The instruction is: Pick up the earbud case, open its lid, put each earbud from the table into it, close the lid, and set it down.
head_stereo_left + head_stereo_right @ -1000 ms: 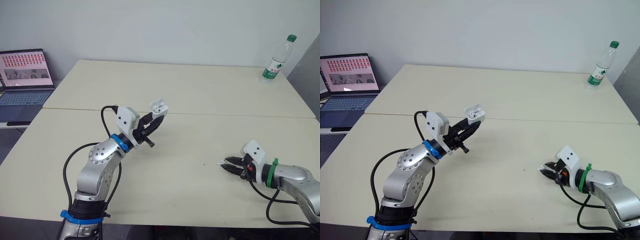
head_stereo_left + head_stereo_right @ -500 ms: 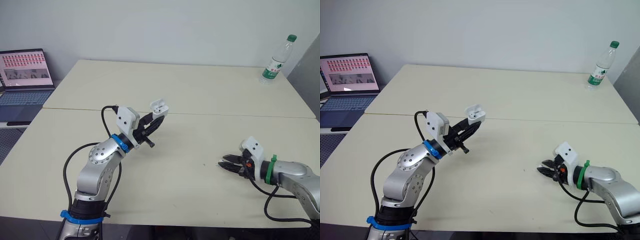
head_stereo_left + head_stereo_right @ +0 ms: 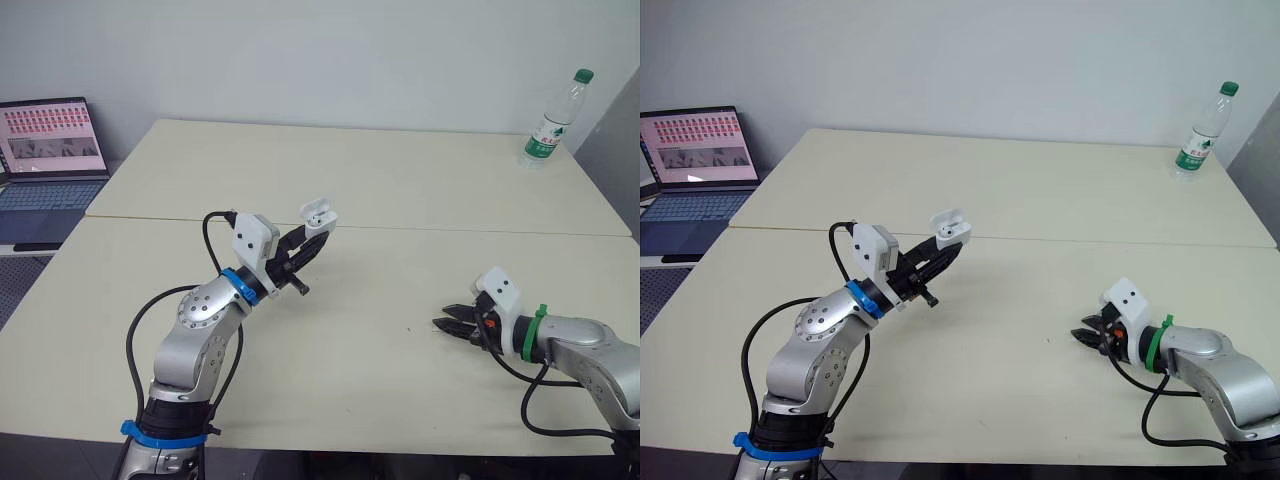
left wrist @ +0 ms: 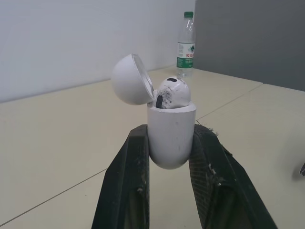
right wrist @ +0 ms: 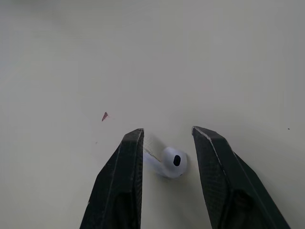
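One earbud, on the table — between parted fingers of right pincer

A pale cream table is carrying a bottle and an earbud. It is showing as two tops butted together, with a straight seam running across from 9 o'clock to 3 o'clock. A clear plastic water bottle with a green cap and green label is standing upright on the far top at about 1 o'clock, close to the far right corner. A white earbud is lying directly on the near top at about 4 o'clock, well apart from the bottle, its rounded head showing a small dark opening. A tiny reddish speck is sitting on the tabletop near the earbud, not touching it.
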Available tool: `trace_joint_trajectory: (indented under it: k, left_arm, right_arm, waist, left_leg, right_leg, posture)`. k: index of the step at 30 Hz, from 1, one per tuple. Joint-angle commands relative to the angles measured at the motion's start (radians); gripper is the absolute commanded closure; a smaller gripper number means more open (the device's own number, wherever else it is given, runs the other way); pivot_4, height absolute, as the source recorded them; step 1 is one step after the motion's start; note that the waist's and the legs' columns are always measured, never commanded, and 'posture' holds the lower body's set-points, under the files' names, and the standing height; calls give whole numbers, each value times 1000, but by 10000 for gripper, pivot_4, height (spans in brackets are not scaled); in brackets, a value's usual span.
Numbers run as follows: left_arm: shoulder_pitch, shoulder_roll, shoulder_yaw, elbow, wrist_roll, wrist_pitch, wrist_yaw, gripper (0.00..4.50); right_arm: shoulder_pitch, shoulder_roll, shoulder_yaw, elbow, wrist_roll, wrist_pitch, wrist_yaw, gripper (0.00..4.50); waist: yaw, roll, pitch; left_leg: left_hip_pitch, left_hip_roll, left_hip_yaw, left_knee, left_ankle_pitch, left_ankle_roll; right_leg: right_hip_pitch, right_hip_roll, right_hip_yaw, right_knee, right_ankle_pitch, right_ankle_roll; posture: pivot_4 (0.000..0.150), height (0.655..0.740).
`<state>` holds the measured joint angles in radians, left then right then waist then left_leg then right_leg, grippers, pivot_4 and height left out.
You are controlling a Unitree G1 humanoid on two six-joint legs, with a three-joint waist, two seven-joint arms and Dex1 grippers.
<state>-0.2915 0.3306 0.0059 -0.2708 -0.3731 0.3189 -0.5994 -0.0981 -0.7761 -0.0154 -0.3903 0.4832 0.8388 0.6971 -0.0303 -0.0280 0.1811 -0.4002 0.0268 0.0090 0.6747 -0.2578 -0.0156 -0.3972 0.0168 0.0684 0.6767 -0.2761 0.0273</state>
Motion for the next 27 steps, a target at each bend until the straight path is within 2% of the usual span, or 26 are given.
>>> trace_joint_trajectory:
  k: [1, 23, 25, 27]
  left_arm:
    - [-12, 4, 4, -43, -7, -10, 4, 37406]
    - [-20, 4, 5, -35, -5, -10, 5, 37406]
    - [-19, 3, 5, -36, -5, -11, 6, 37406]
    - [-18, 2, 5, -37, -4, -12, 8, 37406]
  right_arm:
    - [-10, -13, -7, -51, -3, 1, 3, 28675]
    - [33, -35, 24, 8, -105, -66, 26, 28675]
    - [34, -35, 27, 14, -112, -77, 32, 32318]
    - [34, -36, 29, 22, -119, -88, 40, 38088]
  waist:
    - [0, 0, 0]
    - [0, 0, 0]
    - [0, 0, 0]
    - [0, 0, 0]
  left_leg:
    - [0, 0, 0, 0, 0, 0]
    - [0, 0, 0, 0, 0, 0]
    - [0, 0, 0, 0, 0, 0]
    - [0, 0, 0, 0, 0, 0]
  right_leg:
    - [0, 0, 0, 0, 0, 0]
    - [-1, 0, 0, 0, 0, 0]
    - [-1, 0, 0, 0, 0, 0]
    - [-1, 0, 0, 0, 0, 0]
  posture:
    - [1500, 7400]
    - [1500, 7400]
    - [1500, 7400]
    - [1500, 7400]
